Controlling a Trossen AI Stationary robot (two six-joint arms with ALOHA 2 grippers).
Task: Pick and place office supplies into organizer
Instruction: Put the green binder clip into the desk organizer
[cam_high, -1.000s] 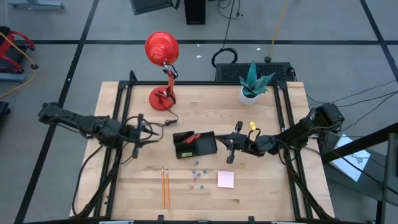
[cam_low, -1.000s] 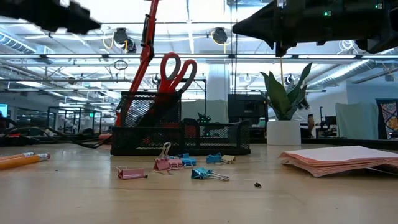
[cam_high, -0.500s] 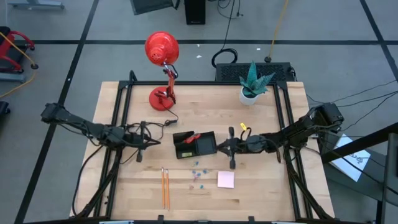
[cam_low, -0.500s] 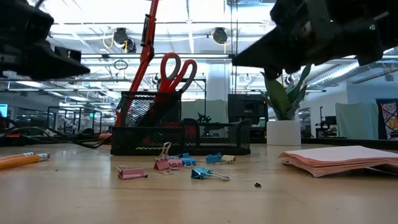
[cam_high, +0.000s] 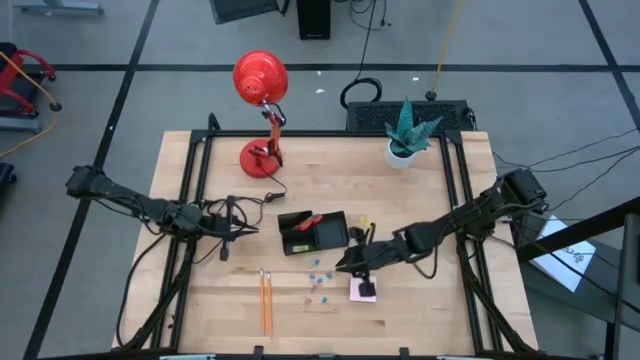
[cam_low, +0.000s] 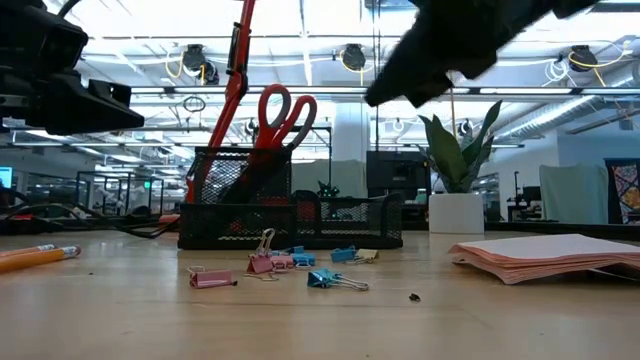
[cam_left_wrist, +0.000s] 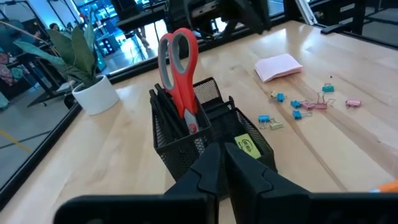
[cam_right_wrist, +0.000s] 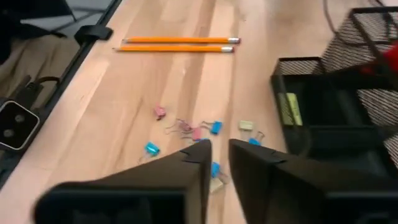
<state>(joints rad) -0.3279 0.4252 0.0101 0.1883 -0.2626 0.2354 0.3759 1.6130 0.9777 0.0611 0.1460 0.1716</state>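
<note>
1. Left claw (cam_high: 222, 222) at frame left, fingers pressed together, empty.
2. Right claw (cam_high: 352, 268) slightly parted, empty, above pink sticky-note pad (cam_high: 363, 290), lower centre.
3. Organizer (cam_high: 314, 233) centre counter (cam_high: 420, 310), scissors (cam_left_wrist: 180, 74) upright inside.

table (cam_high: 420, 310): pale matt wood | organizer (cam_left_wrist: 205, 134): black wire mesh | scissors (cam_left_wrist: 180, 68): glossy red plastic handles

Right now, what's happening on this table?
A two-armed robot is tidying office supplies into the black organizer, which already holds the red scissors. The right gripper hangs over the binder clips beside the pink sticky pad, holding nothing. The left gripper waits empty, left of the organizer. Two pencils lie loose.
</note>
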